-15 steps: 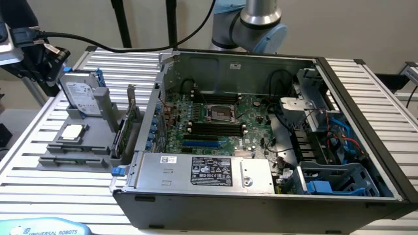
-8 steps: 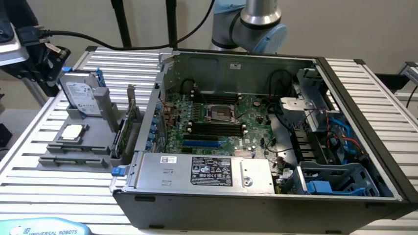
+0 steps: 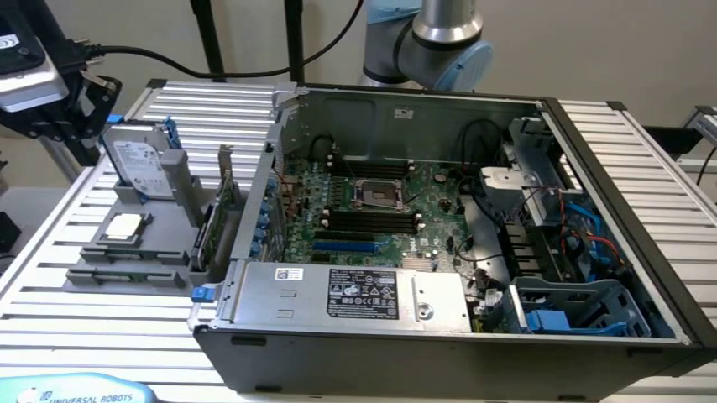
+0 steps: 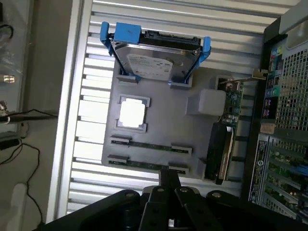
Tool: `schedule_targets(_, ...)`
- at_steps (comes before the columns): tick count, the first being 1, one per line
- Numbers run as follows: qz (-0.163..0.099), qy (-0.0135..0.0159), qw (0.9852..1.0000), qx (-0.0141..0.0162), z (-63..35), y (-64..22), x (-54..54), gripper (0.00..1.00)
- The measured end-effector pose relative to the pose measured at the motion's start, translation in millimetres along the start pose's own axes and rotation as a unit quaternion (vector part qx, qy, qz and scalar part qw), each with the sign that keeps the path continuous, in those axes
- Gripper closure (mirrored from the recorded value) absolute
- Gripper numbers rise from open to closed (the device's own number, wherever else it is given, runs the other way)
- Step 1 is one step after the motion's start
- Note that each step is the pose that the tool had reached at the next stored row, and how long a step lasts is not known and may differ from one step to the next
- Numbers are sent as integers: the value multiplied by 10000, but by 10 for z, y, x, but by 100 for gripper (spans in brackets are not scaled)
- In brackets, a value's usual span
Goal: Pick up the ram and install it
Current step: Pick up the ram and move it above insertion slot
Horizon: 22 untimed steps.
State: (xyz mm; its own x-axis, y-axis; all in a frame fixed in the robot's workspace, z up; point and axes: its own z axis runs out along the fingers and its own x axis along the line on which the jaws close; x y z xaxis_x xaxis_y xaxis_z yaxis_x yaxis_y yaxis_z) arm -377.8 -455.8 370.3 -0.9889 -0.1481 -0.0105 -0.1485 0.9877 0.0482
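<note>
The gripper [image 4: 169,177] is hovering, pinched together, high above the ram [image 4: 144,164], which is sitting beside a second stick [image 4: 147,144] in the gray tray [image 4: 163,120], on the exterior view's left of the open computer case [image 3: 448,353].

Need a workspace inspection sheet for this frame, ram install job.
Surface: slatted metal table, grey parts tray on it.
Job's things: ram, two sticks on edge in tray slots; motherboard slots look empty.
Clutter: hard drive, processor, expansion card in the tray.
Tool: above the tray, nearest the ram.
Cables: black cable hanging behind the tray; blue and red ones inside the case.
Surroundings: open computer case, arm base behind it.
</note>
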Motion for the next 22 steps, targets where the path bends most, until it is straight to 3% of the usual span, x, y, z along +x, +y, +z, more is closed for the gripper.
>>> schedule_targets(6,-549,26,9985,-6,3,0,0,89)
schedule_targets(11,-997,48,9950,-10,6,0,0,89)
schedule_targets(17,-1540,74,9880,-16,9,0,0,89)
schedule_targets(22,-1987,96,9800,-21,12,-1,0,89)
